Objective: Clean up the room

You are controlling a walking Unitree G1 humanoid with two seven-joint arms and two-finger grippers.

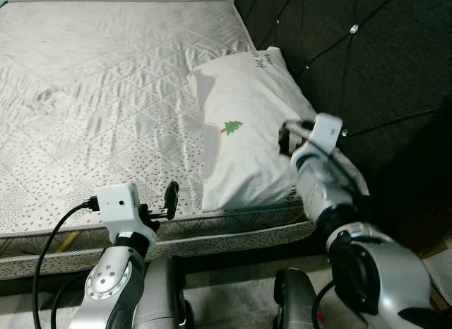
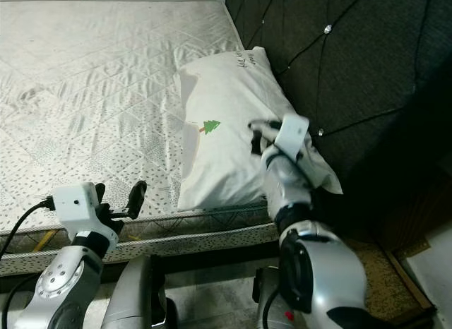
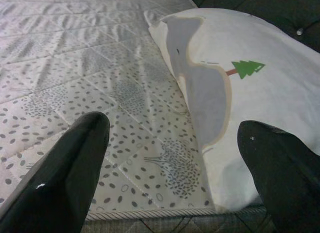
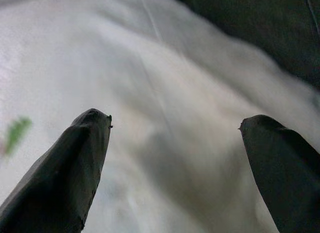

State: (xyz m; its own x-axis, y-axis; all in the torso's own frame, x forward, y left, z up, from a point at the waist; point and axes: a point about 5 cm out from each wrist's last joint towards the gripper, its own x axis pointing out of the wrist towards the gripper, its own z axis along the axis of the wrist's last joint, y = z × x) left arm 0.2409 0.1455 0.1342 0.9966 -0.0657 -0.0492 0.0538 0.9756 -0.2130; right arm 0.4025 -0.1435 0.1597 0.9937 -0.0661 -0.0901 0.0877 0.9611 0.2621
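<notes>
Head views: bare mattress (image 1: 106, 96), one pillow (image 1: 247, 131) lying on its right side against the dark headboard (image 1: 367, 61); pillow looks roughly in place, so tidying seems well along, maybe only final straightening left; right gripper (image 1: 286, 140) sits over the pillow's right half, just above the fabric; left gripper (image 1: 168, 202) hangs at the near mattress edge, just left of the pillow's near corner.

L wrist view: fingers (image 3: 65, 173) wide apart, nothing between; pillow w/ green tree print (image 3: 247, 68) just beyond.

R wrist view: fingers (image 4: 70, 168) spread wide, empty; blurred pillow cloth close beneath.
</notes>
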